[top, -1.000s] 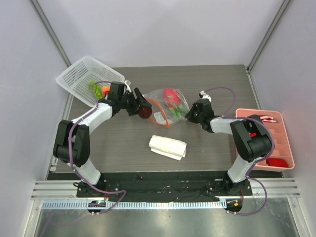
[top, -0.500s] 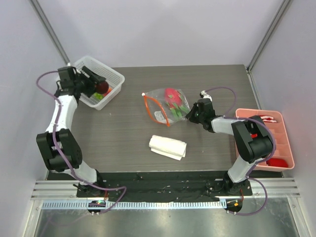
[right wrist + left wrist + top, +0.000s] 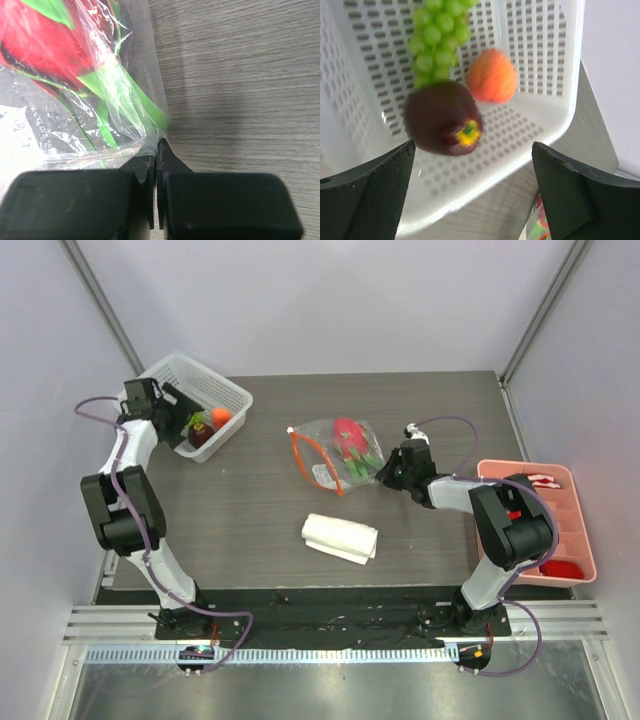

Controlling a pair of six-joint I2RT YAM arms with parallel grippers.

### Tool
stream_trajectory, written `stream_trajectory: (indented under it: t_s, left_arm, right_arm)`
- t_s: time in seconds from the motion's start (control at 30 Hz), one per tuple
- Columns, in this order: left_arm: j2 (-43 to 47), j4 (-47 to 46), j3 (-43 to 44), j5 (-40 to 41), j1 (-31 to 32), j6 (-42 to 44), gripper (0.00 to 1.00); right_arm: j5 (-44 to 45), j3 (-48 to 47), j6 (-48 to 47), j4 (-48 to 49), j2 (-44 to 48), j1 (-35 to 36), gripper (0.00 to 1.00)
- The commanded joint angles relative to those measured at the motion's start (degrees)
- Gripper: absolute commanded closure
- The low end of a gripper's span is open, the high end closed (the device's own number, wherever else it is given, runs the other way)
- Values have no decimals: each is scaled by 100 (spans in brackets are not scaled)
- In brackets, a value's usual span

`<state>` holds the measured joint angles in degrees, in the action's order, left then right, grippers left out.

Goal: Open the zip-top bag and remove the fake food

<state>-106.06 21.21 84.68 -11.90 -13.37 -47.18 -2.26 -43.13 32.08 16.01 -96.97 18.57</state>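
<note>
The zip-top bag (image 3: pixel 335 453) lies mid-table, clear with an orange-red zipper strip, its mouth toward the left. Inside it show a red-pink dragon fruit (image 3: pixel 40 42) and green leaves (image 3: pixel 127 95). My right gripper (image 3: pixel 156 150) is shut on the bag's right corner, with the film pinched between its fingers (image 3: pixel 388 473). My left gripper (image 3: pixel 178 410) hangs open over the white basket (image 3: pixel 235 392) at the far left, holding nothing. In the basket (image 3: pixel 540 45) lie a dark purple fruit (image 3: pixel 442 117), a small orange (image 3: pixel 492 75) and green grapes (image 3: pixel 437 40).
A folded white cloth (image 3: pixel 340 537) lies in front of the bag. A pink divided tray (image 3: pixel 585 540) with red items sits at the right edge. Grey walls close in both sides.
My left arm swung from the bag to the basket carrying the dark purple fruit, then opened; the fruit now lies in the basket. The right gripper has not moved.
</note>
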Motion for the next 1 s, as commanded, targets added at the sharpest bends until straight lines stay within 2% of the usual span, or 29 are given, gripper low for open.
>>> stream_trajectory:
  t_s: [0.0, 0.03, 0.13, 0.17, 0.2, 0.23, 0.33, 0.37, 0.43, 0.47, 0.53, 0.57, 0.6, 0.67, 0.73, 0.83, 0.97]
  left_arm:
    - [1148, -327, -827, 223, 202, 218, 0]
    - [1332, -346, -1013, 293, 281, 218, 0]
    - [1903, -415, -1585, 277, 317, 0, 0]
    - [2227, -634, -1795, 59, 448, -71, 0]
    - [2352, -792, -2128, 4, 571, -142, 0]
    - [2431, -1029, -2219, -40, 729, -177, 2]
    - [2327, -1355, -2368, -426, 1623, -230, 21]
    - [2170, -1496, -2404, -523, 2009, -265, 34]
    - [1994, -1899, -2509, -691, 2416, -336, 43]
    - [1819, -2006, -2518, -691, 2713, -362, 50]
    - [1668, -2112, -2536, -647, 2891, -406, 58]
    - [1615, -2313, -2579, -656, 2953, -476, 67]
    - [1571, -2419, -2632, -682, 3023, -503, 70]
    - [1615, -2542, -2833, -612, 3059, -538, 73]
    - [1773, -2613, -3036, -498, 3068, -573, 76]
    - [1791, -2885, -3300, -637, 3059, -740, 74]
    - [1536, -3465, -3528, -1181, 3068, -1178, 71]
  right_arm:
    - [-64, -107, -35, 69, 222, -29, 99]
    - [-55, -125, -26, 60, 179, -29, 99]
    - [6, -213, -52, -115, 187, -20, 86]
    - [41, -256, -52, -229, 213, -11, 74]
    - [94, -283, -70, -291, 248, -11, 66]
    - [199, -335, -87, -518, 275, -11, 51]
    - [507, -625, -96, -1175, 362, 33, 34]
    - [560, -800, -122, -1344, 450, 103, 32]
    - [822, -985, -245, -1940, 591, 191, 24]
    - [920, -1178, -306, -2135, 739, 313, 21]
    - [1226, -1407, -456, -2792, 872, 454, 18]
    - [1524, -1617, -604, -2988, 1038, 516, 17]
    - [1701, -1697, -693, -3155, 1127, 708, 15]
    - [2183, -1986, -1008, -3525, 1303, 981, 11]
    - [2099, -2181, -1281, -3596, 1435, 1403, 9]
    - [1519, -2594, -1712, -3386, 1278, 1824, 7]
    - [1606, -3436, -2240, -3403, 593, 2308, 6]
